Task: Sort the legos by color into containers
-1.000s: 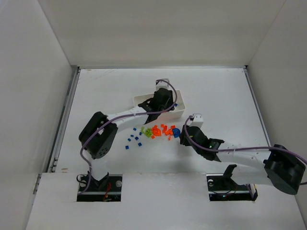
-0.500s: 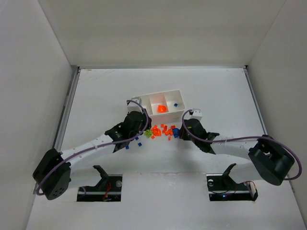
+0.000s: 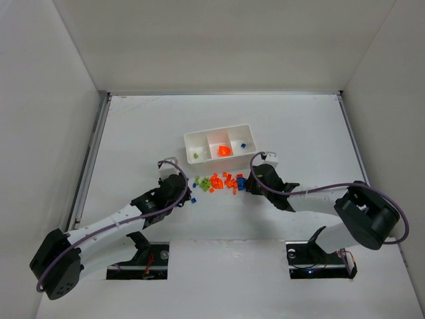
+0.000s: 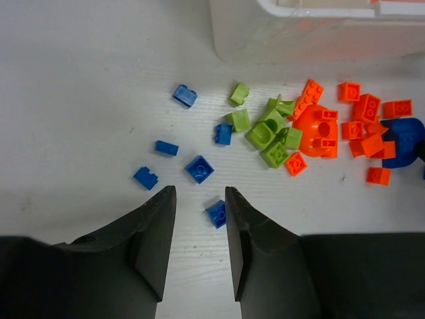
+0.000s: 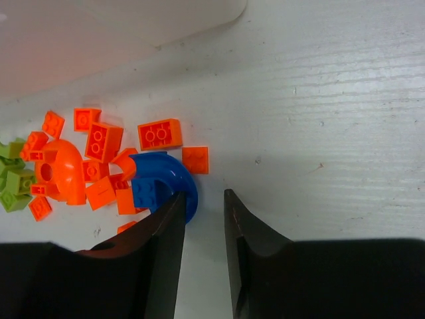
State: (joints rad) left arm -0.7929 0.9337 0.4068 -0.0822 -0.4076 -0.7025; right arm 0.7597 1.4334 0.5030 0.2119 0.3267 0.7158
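Left gripper point(image 4: 200, 199), fingers slightly apart and empty, sits over scattered blue legos point(image 4: 199, 169). Green legos point(image 4: 260, 135) and orange legos point(image 4: 315, 126) lie at its 2 o'clock. The white tray point(image 3: 199, 137) stands at the pile's 12 o'clock. Right gripper point(image 5: 204, 199), narrowly parted and empty, has a curved blue piece point(image 5: 163, 174) at 10 o'clock.

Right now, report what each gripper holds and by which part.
Nothing is held. The left gripper is open, a blue brick lying loose at its tips. The right gripper is open too, the blue curved piece only beside one finger.
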